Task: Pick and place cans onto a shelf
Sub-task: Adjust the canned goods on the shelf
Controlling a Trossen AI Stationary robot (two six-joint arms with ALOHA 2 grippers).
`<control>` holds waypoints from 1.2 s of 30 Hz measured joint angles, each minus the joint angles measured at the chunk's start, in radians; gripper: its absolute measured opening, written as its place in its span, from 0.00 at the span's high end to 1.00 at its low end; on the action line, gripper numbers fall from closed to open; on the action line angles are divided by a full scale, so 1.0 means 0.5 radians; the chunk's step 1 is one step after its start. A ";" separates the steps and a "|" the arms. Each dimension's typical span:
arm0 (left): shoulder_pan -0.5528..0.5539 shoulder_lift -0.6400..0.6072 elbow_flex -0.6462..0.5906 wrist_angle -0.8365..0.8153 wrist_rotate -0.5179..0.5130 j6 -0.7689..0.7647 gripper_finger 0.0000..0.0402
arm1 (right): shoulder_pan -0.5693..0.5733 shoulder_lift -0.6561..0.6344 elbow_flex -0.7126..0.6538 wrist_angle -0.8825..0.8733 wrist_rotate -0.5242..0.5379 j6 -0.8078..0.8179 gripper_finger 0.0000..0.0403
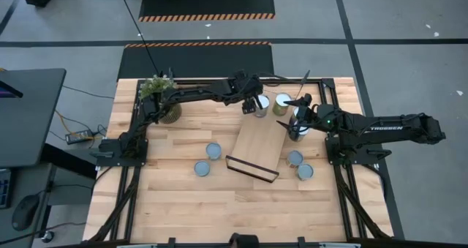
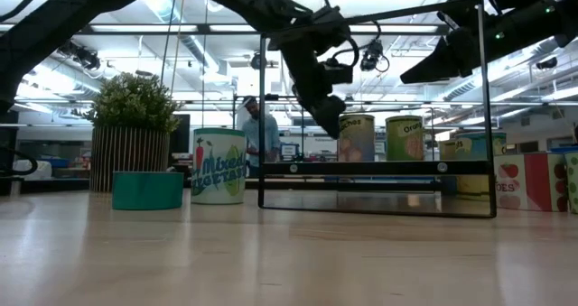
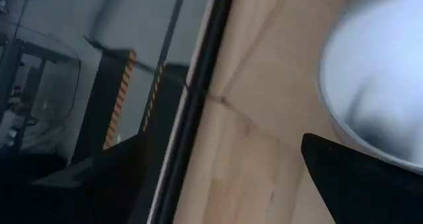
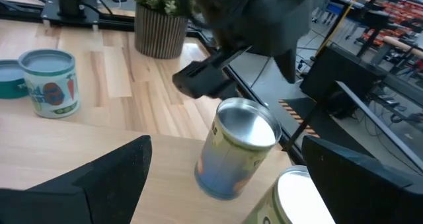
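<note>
My left gripper is open at the far middle of the table, beside an upright can with a shiny top; that top shows past one finger in the left wrist view. A second can stands just to its right. My right gripper is open and empty, raised above the table right of these two cans; its fingers frame them. The light-wood shelf with black end rails stands slantwise mid-table. Other cans stand left and right of it. My left gripper stands with one finger close to the can's top rim, on the can's far left side. I cannot tell whether it touches the can. The can stands upright on the shelf.
A potted plant stands at the far left by my left arm. A low teal tin and a labelled can stand left of the shelf, and another can stands right of it. A person is in the room behind.
</note>
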 joint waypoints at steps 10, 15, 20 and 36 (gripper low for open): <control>0.056 -0.069 0.027 -0.015 0.126 0.156 0.02 | -0.001 0.000 0.000 -0.010 0.084 -0.025 0.01; 0.006 -0.104 0.028 -0.206 0.532 0.135 0.02 | -0.005 0.000 0.000 -0.011 0.091 -0.019 0.01; -0.054 -0.086 0.028 -0.233 0.809 0.041 0.02 | -0.004 0.000 0.000 -0.017 0.092 -0.009 0.01; -0.066 0.006 0.027 0.096 0.005 0.123 0.02 | -0.004 0.000 0.000 -0.017 0.088 -0.007 0.01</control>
